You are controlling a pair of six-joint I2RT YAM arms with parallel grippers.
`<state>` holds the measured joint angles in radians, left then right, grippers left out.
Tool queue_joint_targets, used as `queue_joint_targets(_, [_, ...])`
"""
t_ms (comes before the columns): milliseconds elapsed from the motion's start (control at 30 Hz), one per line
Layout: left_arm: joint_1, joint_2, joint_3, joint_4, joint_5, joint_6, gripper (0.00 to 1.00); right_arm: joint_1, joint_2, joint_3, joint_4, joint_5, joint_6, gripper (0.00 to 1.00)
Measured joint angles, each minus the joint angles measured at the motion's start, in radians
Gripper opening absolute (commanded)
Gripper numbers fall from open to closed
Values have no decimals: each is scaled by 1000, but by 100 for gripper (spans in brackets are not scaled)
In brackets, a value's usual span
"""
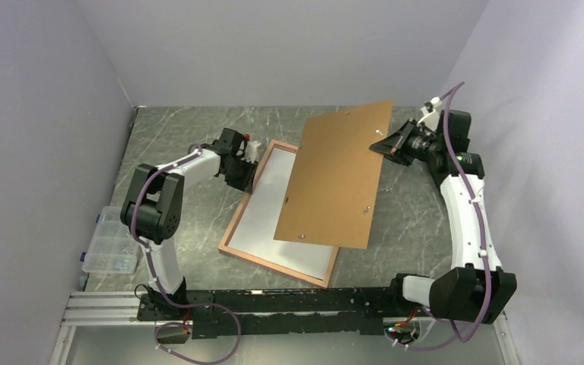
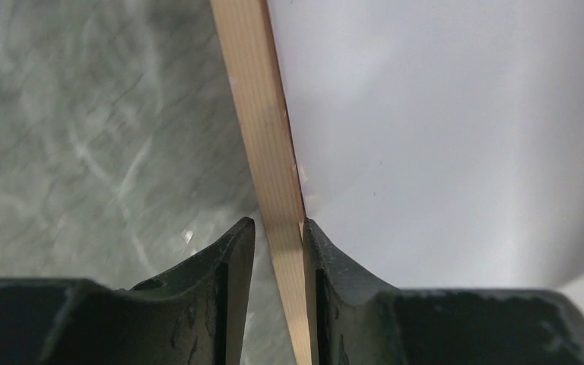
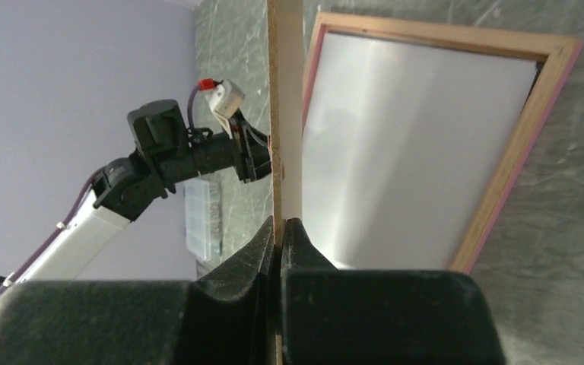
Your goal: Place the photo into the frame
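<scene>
The left gripper (image 2: 279, 224) stood narrowly open astride the wooden border of the frame (image 1: 274, 267). One black finger (image 2: 327, 266) touched the rail on its inner side. The other showed a sliver of table (image 1: 414, 220) between itself and the wood, so the rail was straddled rather than clamped. The right gripper (image 3: 283, 225) was pinched tight on the edge of a plain brown backing board (image 1: 334, 179), which it held lifted and tilted above the frame's right half, hiding that part from overhead.

The frame lay flat on the table with its wood-brown back upward and a pink edge showing along its outer side. Inside the frame lay a white sheet, the photo (image 1: 270, 217) with its plain back up as far as could be told; no printed side was visible.

Counted: two arms, two grippers, one frame, one white sheet inside the frame, one backing board, and one clear plastic compartment box (image 1: 110, 243) well to the left of the frame.
</scene>
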<state>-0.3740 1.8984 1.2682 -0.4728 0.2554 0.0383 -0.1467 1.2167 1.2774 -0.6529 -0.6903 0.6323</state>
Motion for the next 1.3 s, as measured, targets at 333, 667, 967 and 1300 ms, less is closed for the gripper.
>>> queue_joint_targets(333, [95, -188, -40, -110, 98, -69, 66, 134, 11, -274, 261, 5, 191, 0])
queue_joint_targets(667, [260, -291, -87, -124, 165, 33, 48, 252, -41, -457, 441, 113, 348, 0])
queue_joint_targets(967, [306, -278, -208, -131, 166, 191, 30, 255, -21, -504, 552, 169, 385, 0])
queue_joint_targets(1300, [306, -265, -284, -115, 167, 301, 21, 264, 102, -522, 689, 158, 408, 0])
